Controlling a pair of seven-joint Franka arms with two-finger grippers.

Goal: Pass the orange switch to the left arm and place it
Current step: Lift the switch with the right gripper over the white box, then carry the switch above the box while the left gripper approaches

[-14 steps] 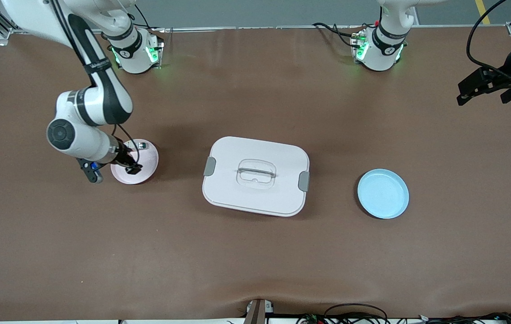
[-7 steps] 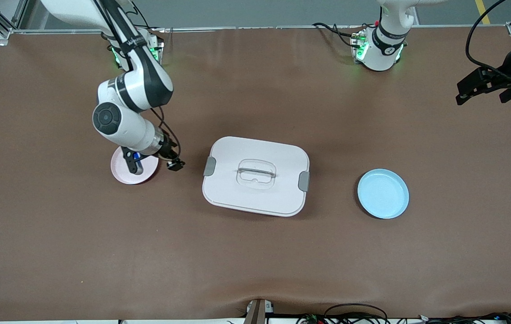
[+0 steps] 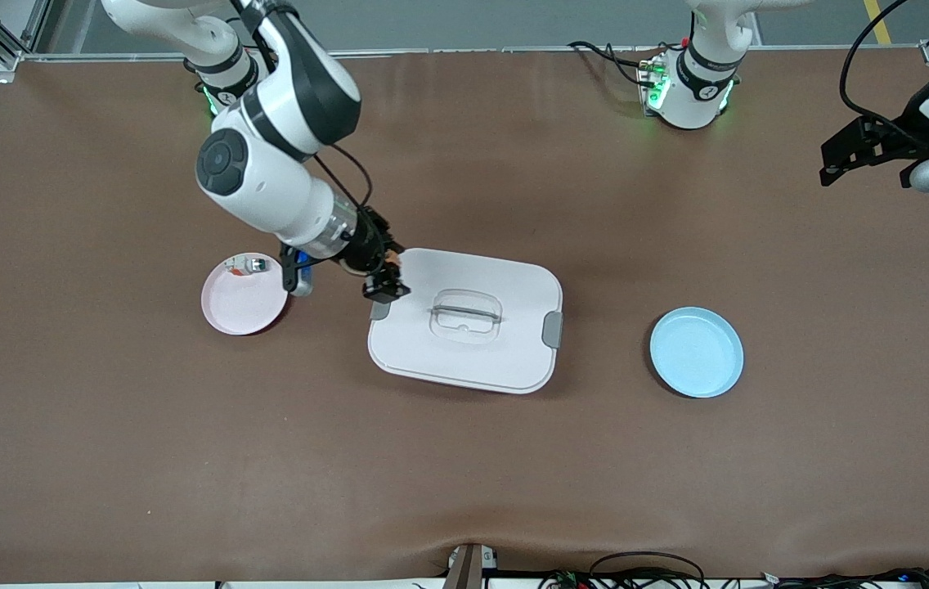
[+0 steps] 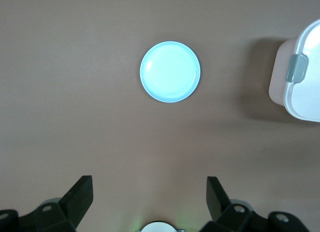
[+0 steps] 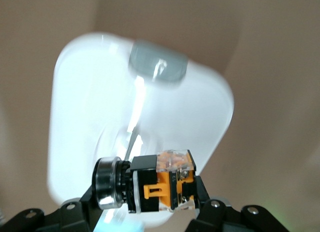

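My right gripper [image 3: 383, 285] is shut on the orange switch [image 3: 391, 258], up in the air over the edge of the white box [image 3: 440, 364] at the right arm's end. In the right wrist view the orange switch [image 5: 161, 186] lies crosswise between the black fingers [image 5: 84, 201], its silver-black round end to one side and its orange block to the other, with the box [image 5: 95, 97] and a grey latch [image 5: 159, 67] below. My left gripper [image 3: 841, 162] waits open and empty, high over the left arm's end of the table; in the left wrist view my left gripper [image 4: 149, 193] has only bare table between its fingertips.
A pink plate [image 3: 240, 311] holding a small silver-clear part [image 3: 249, 264] lies beside the box toward the right arm's end. A light blue plate [image 3: 696, 352] [image 4: 170, 71] lies beside the box [image 4: 306, 90] toward the left arm's end. Cables run along the table's near edge.
My right gripper rose from the pink plate with the switch and travelled toward the box, now reaching over its edge. The left arm barely shifted.
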